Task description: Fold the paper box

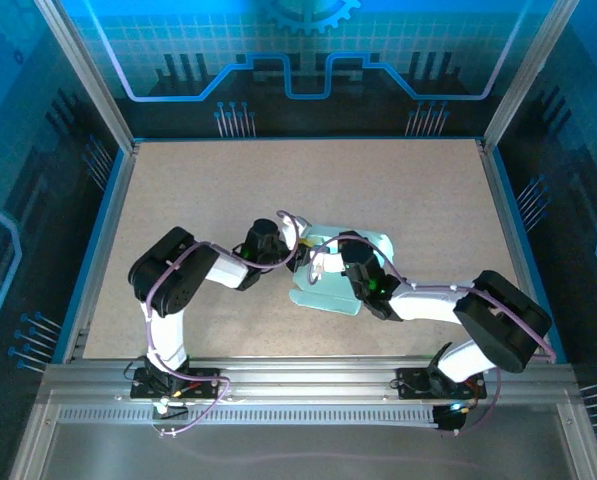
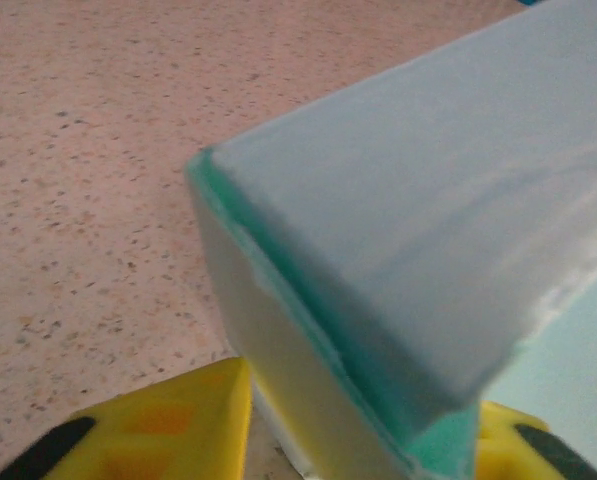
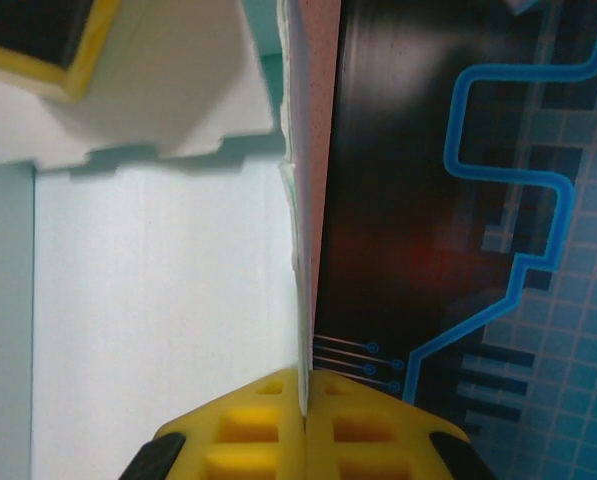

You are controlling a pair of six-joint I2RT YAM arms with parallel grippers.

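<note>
Box lies mid-table. Right gripper is pinched tight on a wall edge. Left gripper straddles the 10 o'clock wall; can't tell if it is clamped.

speckled tan table; pale paper box lies mid-table.

Seen from above, both wrists cover the middle of the paper box, hiding its folds there. Close to the left gripper the box is a blur running off the right and bottom edges, and whether the yellow fingers press it cannot be told. By the right gripper the card runs off the top and left edges.
</note>
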